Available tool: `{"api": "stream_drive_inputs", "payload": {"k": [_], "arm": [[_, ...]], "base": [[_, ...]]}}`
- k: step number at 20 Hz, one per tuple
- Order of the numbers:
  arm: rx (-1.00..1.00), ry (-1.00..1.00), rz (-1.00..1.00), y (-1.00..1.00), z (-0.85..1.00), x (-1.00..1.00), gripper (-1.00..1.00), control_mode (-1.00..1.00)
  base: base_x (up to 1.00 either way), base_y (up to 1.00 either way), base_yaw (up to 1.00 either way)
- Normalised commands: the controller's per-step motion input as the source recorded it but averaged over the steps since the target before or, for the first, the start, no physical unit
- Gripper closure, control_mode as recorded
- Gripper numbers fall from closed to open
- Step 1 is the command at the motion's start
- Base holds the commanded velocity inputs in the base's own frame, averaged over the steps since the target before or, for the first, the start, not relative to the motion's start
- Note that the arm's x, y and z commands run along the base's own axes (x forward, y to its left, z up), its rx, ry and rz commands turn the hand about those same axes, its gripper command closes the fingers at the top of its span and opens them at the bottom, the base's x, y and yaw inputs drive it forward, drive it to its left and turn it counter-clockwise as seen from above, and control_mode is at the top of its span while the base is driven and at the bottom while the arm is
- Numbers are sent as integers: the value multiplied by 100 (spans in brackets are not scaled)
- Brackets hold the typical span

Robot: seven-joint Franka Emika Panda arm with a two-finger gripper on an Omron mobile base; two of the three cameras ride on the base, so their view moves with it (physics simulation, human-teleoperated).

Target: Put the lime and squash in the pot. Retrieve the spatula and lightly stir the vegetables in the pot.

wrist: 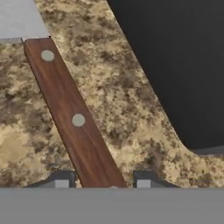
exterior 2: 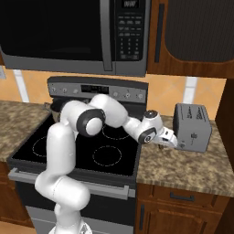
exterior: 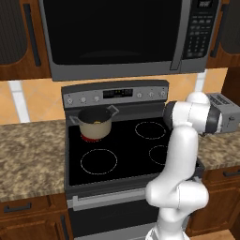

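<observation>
The spatula's brown wooden handle (wrist: pixel 74 118), with two pale rivets, lies on the speckled counter, its grey blade (wrist: pixel 19 19) at the far end. My gripper (wrist: pixel 104 180) straddles the handle's near end. The jaws stand narrow, one fingertip (wrist: pixel 61 179) on each side with a sliver of gap. From the right base camera, the gripper (exterior 2: pixel 171 140) is low over the counter beside the toaster. The pot (exterior: pixel 95 123) sits on the back left burner with the yellow squash (exterior: pixel 97 123) inside. The lime is hidden.
The grey toaster (exterior 2: pixel 193 127) stands just right of the hand, and its dark side (wrist: pixel 175 65) looms close. The black stovetop (exterior: pixel 122 150) is to the left, and a microwave (exterior: pixel 117 33) hangs above it. Granite counter (exterior 2: pixel 183 164) extends toward the front.
</observation>
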Motion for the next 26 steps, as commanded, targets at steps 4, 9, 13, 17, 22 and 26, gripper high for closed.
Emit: {"api": "stream_drive_inputs", "payload": {"k": [4,9,13,17,22,26], "arm": [[2,-11,14,19,15,-92,100,-100],[-6,-23,18,16,87,-91,100,-100],[-21,-4,32,40,90,-77,100,-100],[-25,-5,36,42,83,-52,100,-100],[-37,-9,38,77,66,-29,100,-100],[-56,-9,38,100,46,-23,100,-100]], "base": [[0,0,0],[0,0,0],[0,0,0],[0,0,0],[0,0,0],[0,0,0]]}}
